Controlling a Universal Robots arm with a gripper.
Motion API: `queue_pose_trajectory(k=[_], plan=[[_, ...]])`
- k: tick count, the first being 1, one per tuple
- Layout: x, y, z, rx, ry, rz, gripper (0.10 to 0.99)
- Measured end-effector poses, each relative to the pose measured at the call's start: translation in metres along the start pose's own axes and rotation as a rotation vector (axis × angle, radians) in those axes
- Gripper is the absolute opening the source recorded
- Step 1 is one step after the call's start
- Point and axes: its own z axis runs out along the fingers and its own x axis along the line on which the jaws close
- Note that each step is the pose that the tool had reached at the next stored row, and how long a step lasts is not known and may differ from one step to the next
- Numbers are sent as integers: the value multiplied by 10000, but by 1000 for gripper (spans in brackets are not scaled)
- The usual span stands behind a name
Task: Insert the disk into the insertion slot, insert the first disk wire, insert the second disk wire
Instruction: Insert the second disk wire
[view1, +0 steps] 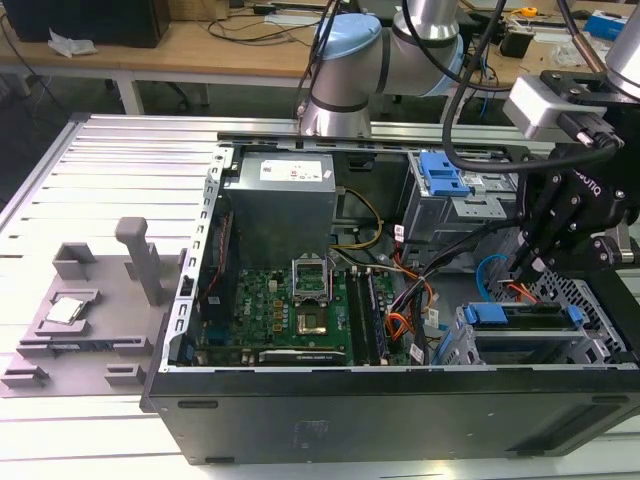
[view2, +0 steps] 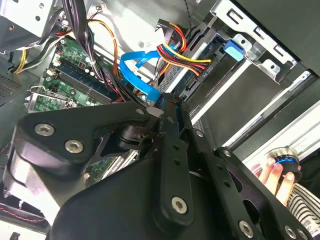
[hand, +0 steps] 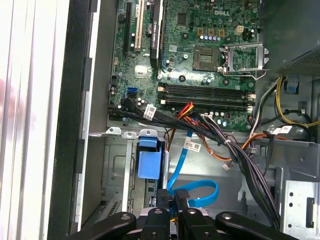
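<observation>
The arm (view1: 350, 70) reaches in from the exterior view's upper edge, its black gripper (view1: 527, 268) lowered with fingers (view2: 167, 112) drawn close together (tips nearly meeting).

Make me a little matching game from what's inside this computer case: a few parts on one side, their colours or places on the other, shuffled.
Parts:
1. flat data cable
2. motherboard
3. power supply box
4. disk

Descriptions:
A. green, lying on the case floor
B. grey, against the case's far wall in the exterior view
C. light blue, looped near the gripper
D. seated in the low drive cage, blue tabs at its ends

Pairs: 1-C, 2-A, 3-B, 4-D
</observation>
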Motion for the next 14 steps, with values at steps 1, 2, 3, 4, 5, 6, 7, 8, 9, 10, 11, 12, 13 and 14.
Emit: queue_pose_trajectory(k=[1, 2, 3, 4, 5, 6, 7, 8, 9, 10, 11, 12, 13, 14], plan=[[0, 0, 0, 0, 1, 0, 165], [0, 0, 0, 0, 1, 0, 165], [0, 0, 0, 0, 2, 0, 165], [0, 0, 0, 0, 2, -1, 165], [0, 0, 0, 0, 2, 0, 165], [0, 0, 1, 0, 2, -1, 165], [-1, 0, 5, 0, 1, 0, 165], [0, -1, 12, 0, 0, -1, 165], [0, -2, 19, -1, 3, 0, 165], [1, -2, 28, -1, 1, 1, 165], [1, -4, 36, 0, 2, 1, 165], [1, -7, 43, 0, 3, 0, 165], [1, -8, 46, 0, 4, 0, 165], [1, -10, 51, -1, 4, 0, 165]])
